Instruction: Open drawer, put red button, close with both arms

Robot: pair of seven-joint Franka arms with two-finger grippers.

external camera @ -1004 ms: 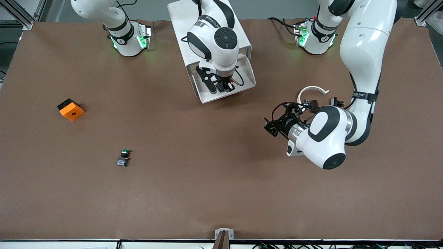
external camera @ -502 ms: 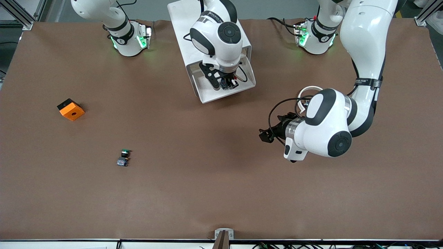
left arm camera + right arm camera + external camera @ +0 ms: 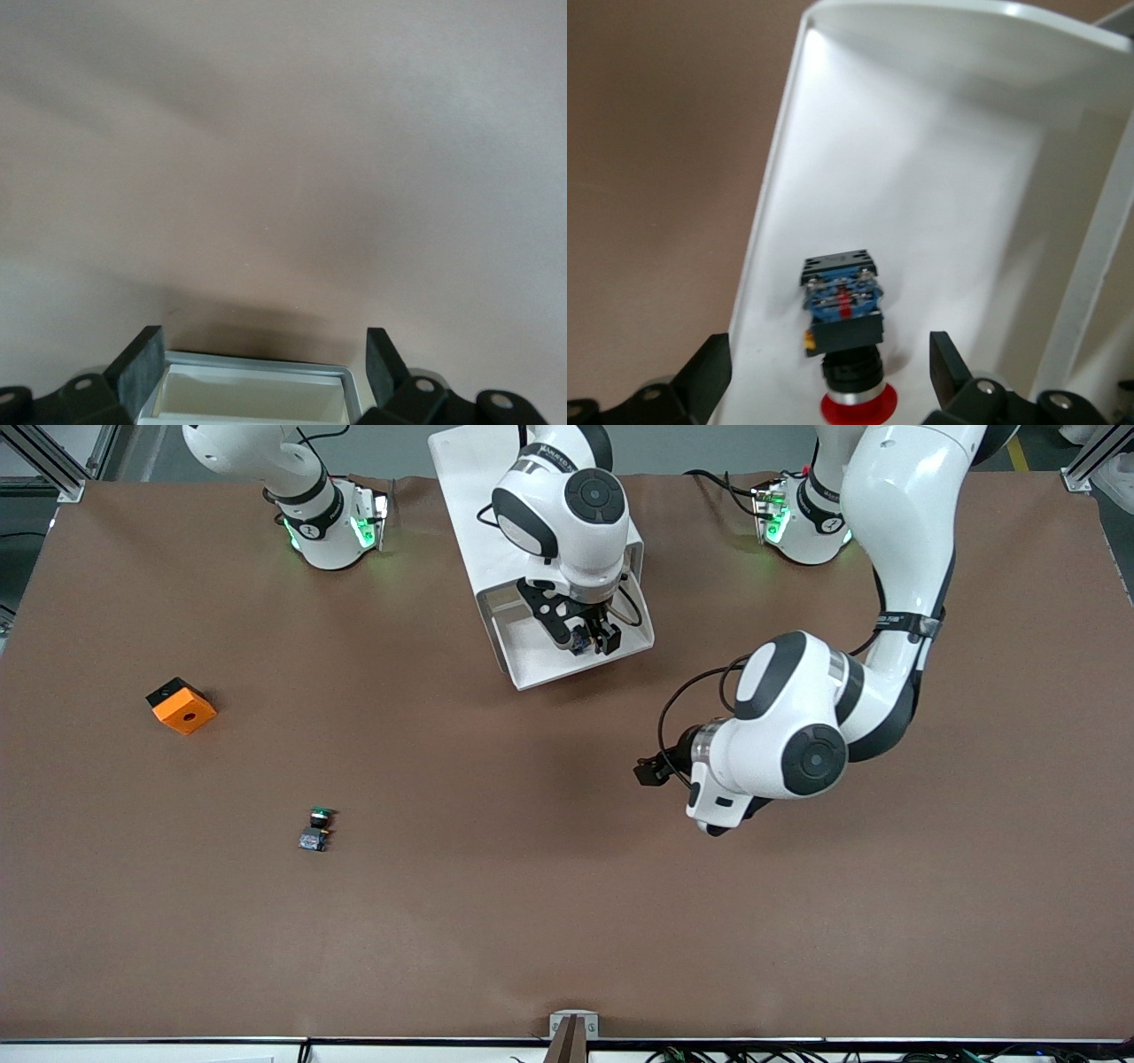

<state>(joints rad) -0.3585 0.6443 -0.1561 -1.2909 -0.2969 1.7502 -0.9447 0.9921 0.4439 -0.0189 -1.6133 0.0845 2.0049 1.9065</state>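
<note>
Red button [image 3: 843, 350] on smooth white drawer [image 3: 939, 177] floor, both claws released

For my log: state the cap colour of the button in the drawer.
Red; the button shows best in the right wrist view.

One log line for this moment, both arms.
drawer: open | red button: inside | right gripper: open, above button | left gripper: open, above table

Right end effector [image 3: 594, 640] blocks the open drawer [image 3: 540, 662].
</note>
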